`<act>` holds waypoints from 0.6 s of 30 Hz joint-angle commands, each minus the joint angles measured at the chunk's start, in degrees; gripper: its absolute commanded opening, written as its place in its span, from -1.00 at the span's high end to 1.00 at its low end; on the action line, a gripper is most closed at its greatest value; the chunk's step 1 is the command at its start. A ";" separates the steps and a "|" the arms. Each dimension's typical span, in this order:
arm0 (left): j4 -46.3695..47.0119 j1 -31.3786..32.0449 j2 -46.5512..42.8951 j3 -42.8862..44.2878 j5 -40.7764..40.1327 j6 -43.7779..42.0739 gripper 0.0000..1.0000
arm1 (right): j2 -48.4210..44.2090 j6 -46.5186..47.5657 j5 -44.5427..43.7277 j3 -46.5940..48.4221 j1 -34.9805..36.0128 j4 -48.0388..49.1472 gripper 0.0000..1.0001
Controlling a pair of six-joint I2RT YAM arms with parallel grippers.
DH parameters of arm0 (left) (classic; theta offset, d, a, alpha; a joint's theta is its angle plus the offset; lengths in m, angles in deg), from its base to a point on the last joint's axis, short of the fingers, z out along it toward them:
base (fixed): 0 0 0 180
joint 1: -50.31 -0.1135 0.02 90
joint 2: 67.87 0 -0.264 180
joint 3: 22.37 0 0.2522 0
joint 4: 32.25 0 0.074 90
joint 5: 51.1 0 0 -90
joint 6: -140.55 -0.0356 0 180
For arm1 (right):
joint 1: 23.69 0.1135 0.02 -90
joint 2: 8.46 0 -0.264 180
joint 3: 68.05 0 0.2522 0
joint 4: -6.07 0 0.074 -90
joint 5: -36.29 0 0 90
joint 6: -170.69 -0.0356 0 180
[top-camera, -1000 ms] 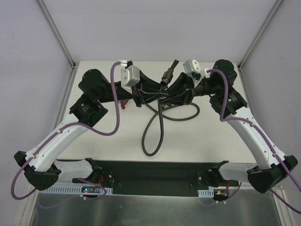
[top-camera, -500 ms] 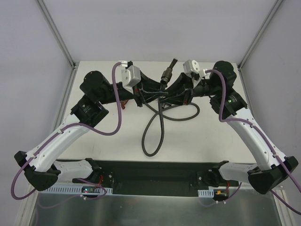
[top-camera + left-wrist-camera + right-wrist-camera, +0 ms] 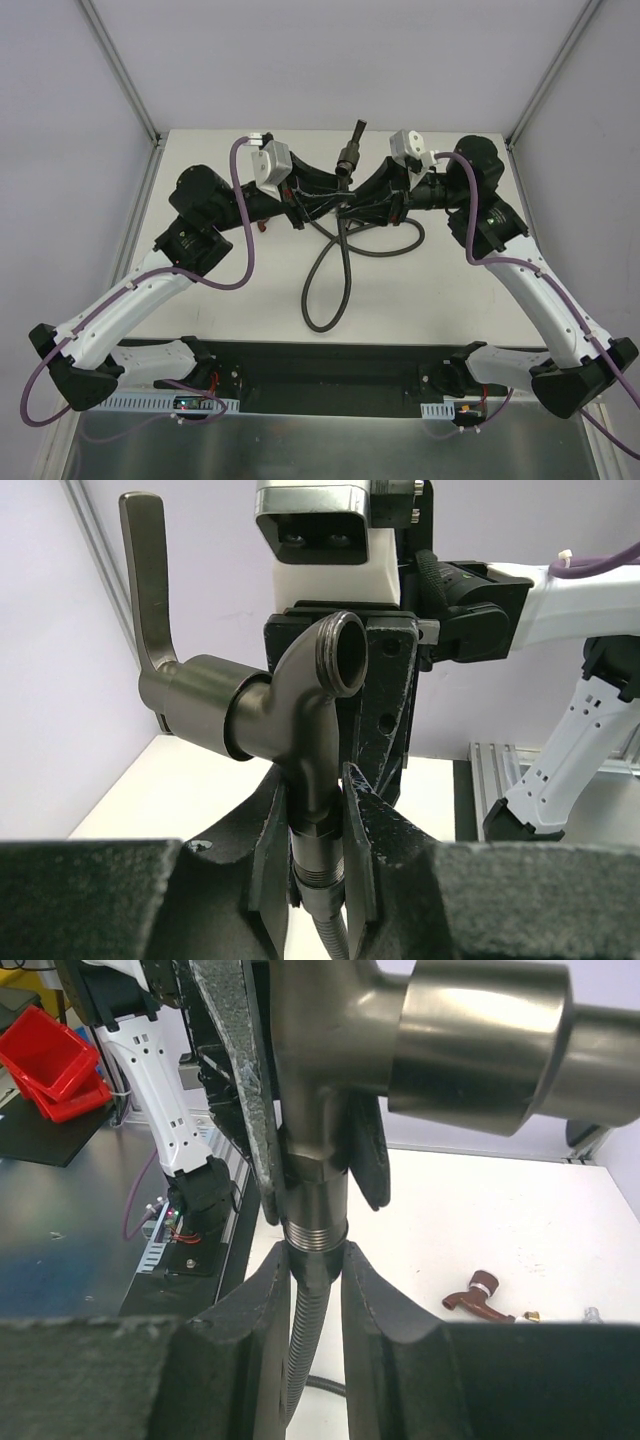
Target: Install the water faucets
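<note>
A dull grey metal faucet (image 3: 250, 715) with a lever handle is held above the table between both arms; in the top view the faucet (image 3: 350, 158) points its handle backward. My left gripper (image 3: 318, 815) is shut on the faucet's stem, and in the top view this gripper (image 3: 322, 198) reaches in from the left. My right gripper (image 3: 315, 1260) is shut on the end fitting of the long dark flexible hose (image 3: 303, 1350), right under the faucet's threaded stem (image 3: 313, 1230). In the top view my right gripper (image 3: 370, 200) meets the left one.
The hose (image 3: 325, 285) hangs down and loops over the middle of the white table (image 3: 450, 290). A red faucet (image 3: 483, 1297) lies on the table under the left arm. Red bins (image 3: 50, 1060) stand off the table.
Both wrists have shifted slightly with the faucet. Its lever handle has swung from leaning right to standing more upright. Both grips are unchanged.
</note>
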 commanded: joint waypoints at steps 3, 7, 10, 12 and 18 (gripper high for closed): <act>2.45 1.28 -1.54 -2.34 -7.28 2.38 1.00 | -4.06 2.02 -2.66 -0.01 2.15 4.87 0.97; 2.63 2.25 -2.16 -3.49 -10.53 0.45 1.00 | -4.68 2.81 -4.25 -0.37 2.60 4.25 0.97; 2.45 2.69 -2.42 -4.10 -11.06 -0.78 1.00 | -5.03 2.72 -4.95 -0.19 2.60 3.90 0.97; 1.93 2.95 -2.51 -4.37 -12.20 -2.10 1.00 | -5.12 2.72 -5.65 -0.19 2.77 3.72 0.97; 1.92 4.97 -3.03 -5.51 -13.87 -6.14 1.00 | -5.38 2.37 -8.20 -0.19 3.21 3.63 0.97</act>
